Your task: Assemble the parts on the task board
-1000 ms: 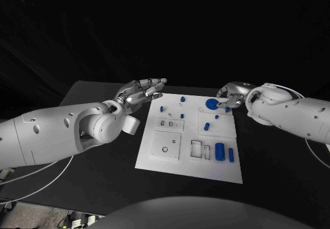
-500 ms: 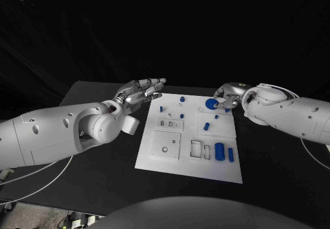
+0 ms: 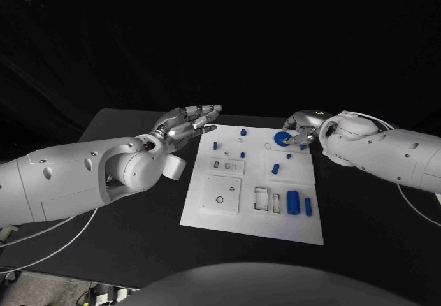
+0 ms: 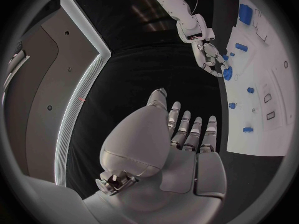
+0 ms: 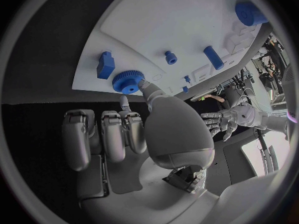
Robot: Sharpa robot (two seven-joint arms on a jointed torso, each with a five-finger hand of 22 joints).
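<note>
Gear: blue gear (image 3: 283, 138) lies flat, upper right of task board (image 3: 211, 210).
R robot hand (image 3: 301, 131): fingertips touch gear rim; real grasp or not, can't tell.
L robot hand (image 3: 187, 123): released, fingers spread, off board's left edge.
Nearer: R, by far.

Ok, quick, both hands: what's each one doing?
Left hand: open, holding nothing.
Right hand: fingertips on the blue gear; a real grip cannot be told.
</note>
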